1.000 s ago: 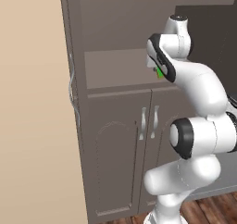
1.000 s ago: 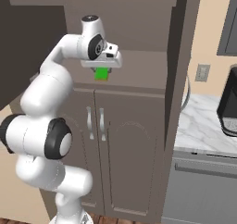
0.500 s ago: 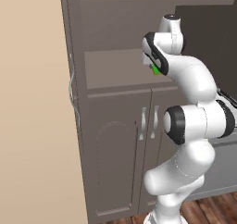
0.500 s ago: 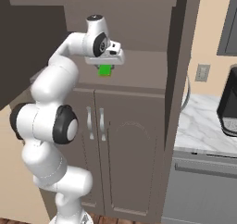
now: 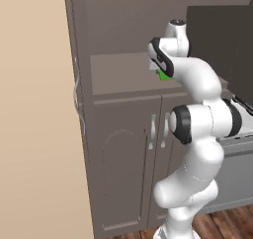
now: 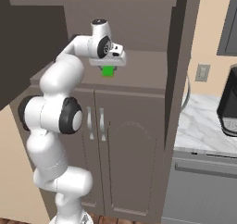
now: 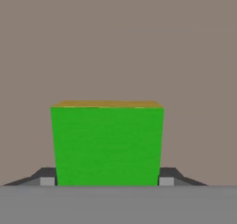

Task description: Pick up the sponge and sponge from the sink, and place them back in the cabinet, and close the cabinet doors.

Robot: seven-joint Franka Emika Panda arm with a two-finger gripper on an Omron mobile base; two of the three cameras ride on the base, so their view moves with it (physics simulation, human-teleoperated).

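Since a second ago your arm has folded in toward the cabinet (image 6: 139, 38), carrying the gripper (image 6: 109, 66) further over the open middle shelf (image 5: 123, 75), with the elbow now tucked closer to the lower doors (image 6: 134, 163).

Watch the release: the sponge (image 7: 107, 144) hangs above the shelf, not on it, as far as the base views show. If you let go from up here, it may bounce or tip off the front lip, which sits just below the hand. Ease down and further inward first. Also mind the tall open door (image 6: 178, 65) at the arm's right when you withdraw.

Your 2 fingers (image 7: 46, 177) are pinching the sponge from either side, 1 pad at each lower corner of the green face, yellow layer at the far edge.
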